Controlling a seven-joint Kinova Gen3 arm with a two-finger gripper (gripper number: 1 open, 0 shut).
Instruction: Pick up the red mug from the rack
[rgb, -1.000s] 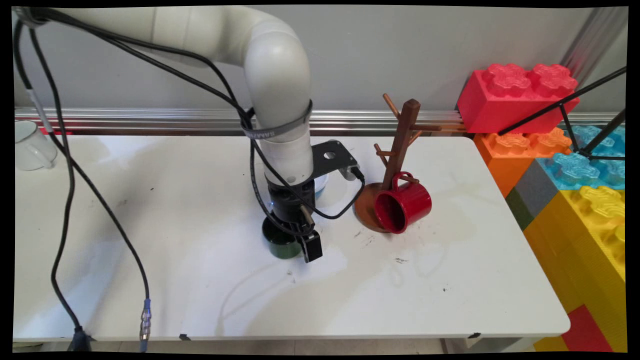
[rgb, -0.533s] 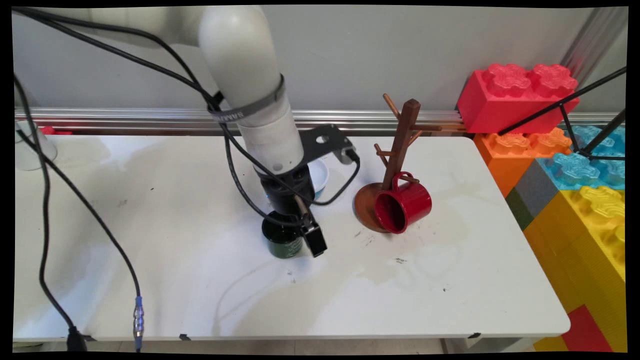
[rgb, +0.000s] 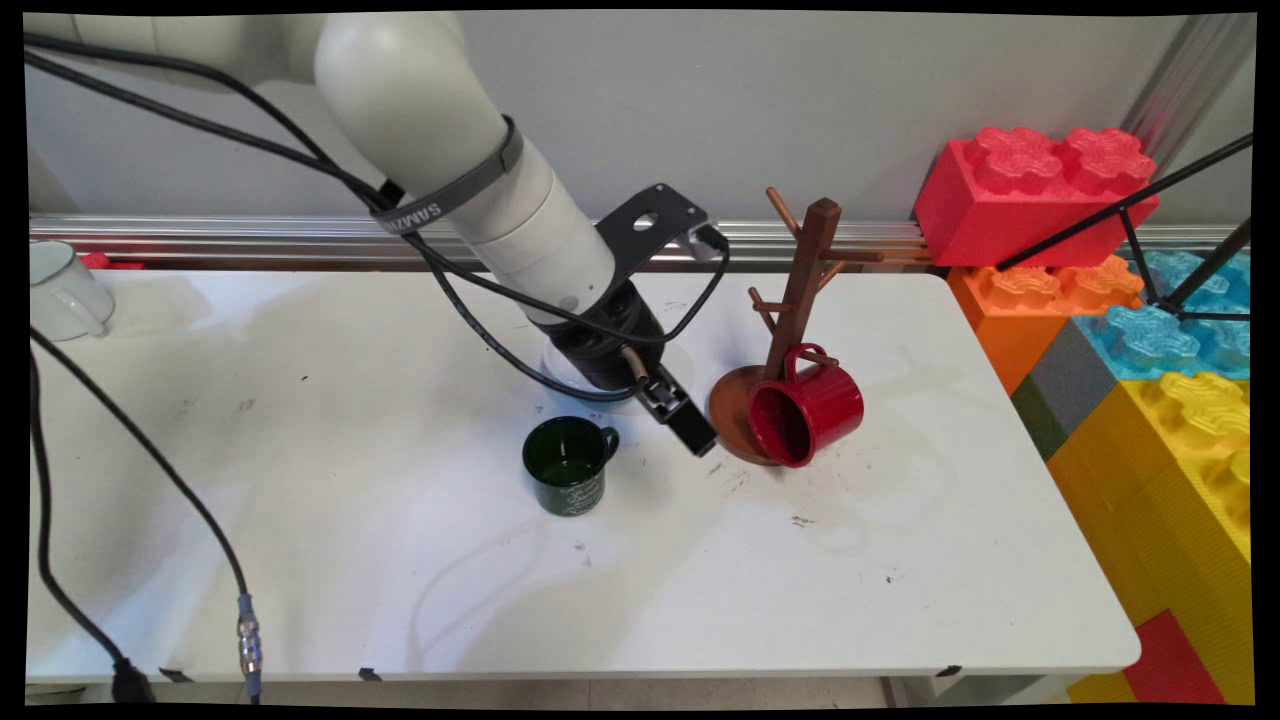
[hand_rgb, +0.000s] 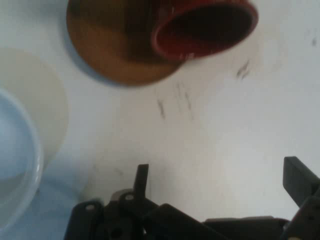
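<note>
Bright, even light falls from above on the glossy white table, which shows pale patches of glare and only soft, faint shadows. A diffuse shadow lies beside the dark green enamel mug, and another beneath the shiny red mug. The main view bows slightly at its edges. In the hand view everything is soft and out of focus, the round brown wooden base smeared at its rim
</note>
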